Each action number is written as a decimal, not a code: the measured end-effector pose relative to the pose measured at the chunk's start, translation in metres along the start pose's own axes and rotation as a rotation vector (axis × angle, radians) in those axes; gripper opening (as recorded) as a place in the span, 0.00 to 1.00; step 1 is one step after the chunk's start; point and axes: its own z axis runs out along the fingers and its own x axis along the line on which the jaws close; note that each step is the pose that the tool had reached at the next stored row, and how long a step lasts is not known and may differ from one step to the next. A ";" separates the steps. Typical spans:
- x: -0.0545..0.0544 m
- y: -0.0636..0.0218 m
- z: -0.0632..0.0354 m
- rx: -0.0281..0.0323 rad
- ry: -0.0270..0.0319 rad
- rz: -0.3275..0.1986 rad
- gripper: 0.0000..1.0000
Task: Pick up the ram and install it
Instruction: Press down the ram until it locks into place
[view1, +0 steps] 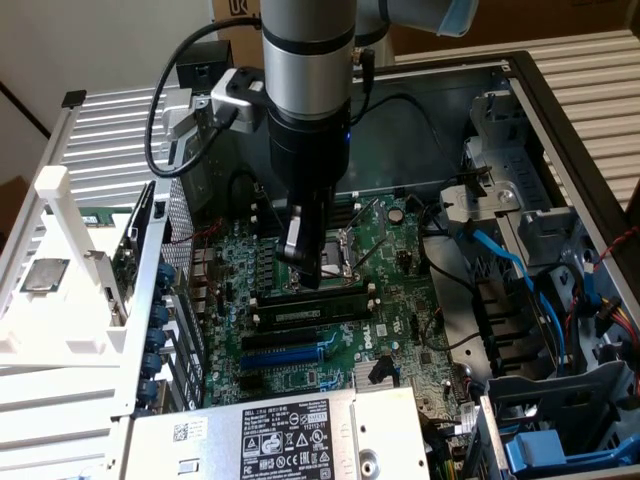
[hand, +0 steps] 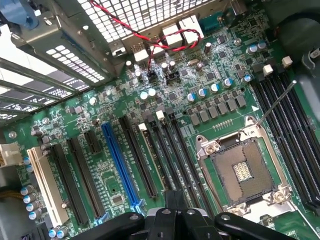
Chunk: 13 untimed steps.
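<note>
While the arm (view1: 308, 90) hangs straight down into the open computer case (view1: 560, 120), gripper (view1: 298, 262) sits low over the CPU socket (view1: 335, 250)
Exterior view: claw width cannot be told; the ram (view1: 312, 298) lies along the black slots just beside the gripper, seating unclear; black label (view1: 275, 440) on the power supply, print unreadable; white tray (view1: 60, 300) at the exterior view's left holds a square chip (view1: 45, 275). Wrist view: gripper (hand: 172, 220) above the motherboard (hand: 210, 100), near the blue slot (hand: 120, 170) and the open socket (hand: 242, 172)

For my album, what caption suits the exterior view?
Robot arm's gripper hovering over the CPU socket on a green motherboard inside an open computer case.
</note>
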 end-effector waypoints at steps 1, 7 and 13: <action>0.000 0.0000 0.0000 0.0020 0.0022 0.010 0.10; 0.000 0.0001 0.0000 0.0159 0.0088 0.077 0.10; 0.000 0.0000 0.0000 0.0368 -0.0019 0.154 0.10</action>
